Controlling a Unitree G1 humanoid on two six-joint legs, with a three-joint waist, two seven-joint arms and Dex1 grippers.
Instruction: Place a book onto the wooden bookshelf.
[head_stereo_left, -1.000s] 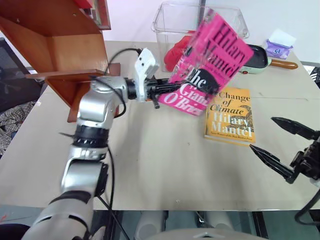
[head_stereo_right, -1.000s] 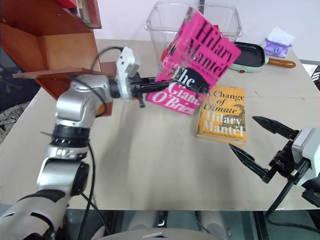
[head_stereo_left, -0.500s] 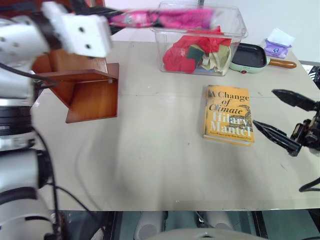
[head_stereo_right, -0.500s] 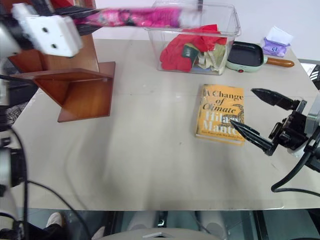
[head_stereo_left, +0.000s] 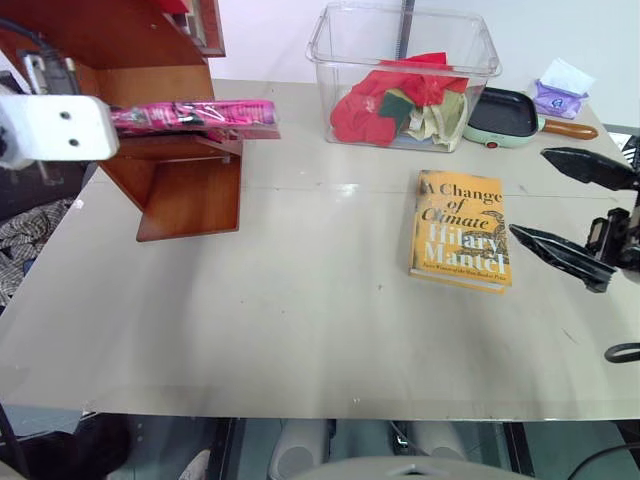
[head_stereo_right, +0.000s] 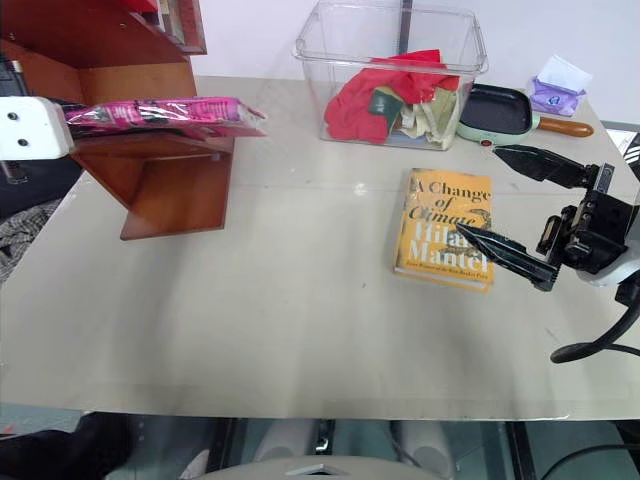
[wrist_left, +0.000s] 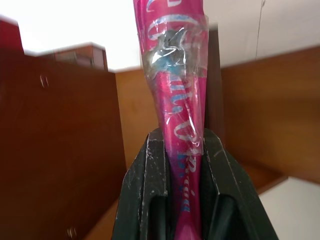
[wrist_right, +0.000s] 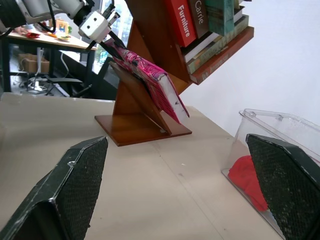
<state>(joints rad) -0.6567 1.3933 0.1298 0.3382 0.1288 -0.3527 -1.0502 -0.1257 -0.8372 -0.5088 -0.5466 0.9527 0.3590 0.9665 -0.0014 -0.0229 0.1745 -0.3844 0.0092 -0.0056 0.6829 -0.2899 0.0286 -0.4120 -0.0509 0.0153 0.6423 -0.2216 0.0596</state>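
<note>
The pink book (head_stereo_left: 200, 113) is on edge, its covers steeply tilted, held above the lower flat board of the wooden bookshelf (head_stereo_left: 190, 200) at the table's back left. I cannot tell whether it touches the board. My left gripper (wrist_left: 183, 137) is shut on the book's near end, its black fingers (wrist_left: 145, 190) pressing both covers. In the right wrist view the book (wrist_right: 150, 75) reaches in along the shelf's slanted panel (wrist_right: 145, 107). My right gripper (head_stereo_left: 528, 192) hovers open at the right of the table, with nothing between its fingers.
A yellow-orange book (head_stereo_left: 460, 230) lies flat on the table right of centre, just left of my right gripper. Behind it stand a clear bin of cloths (head_stereo_left: 405, 60), a small green pan (head_stereo_left: 500, 115) and a purple tissue pack (head_stereo_left: 558, 95). Several books (wrist_right: 200, 20) fill the upper shelf.
My left arm has swung the pink book left from mid-table to the bookshelf and rolled it from cover-facing to standing on edge. My right gripper has risen a little, still open.
</note>
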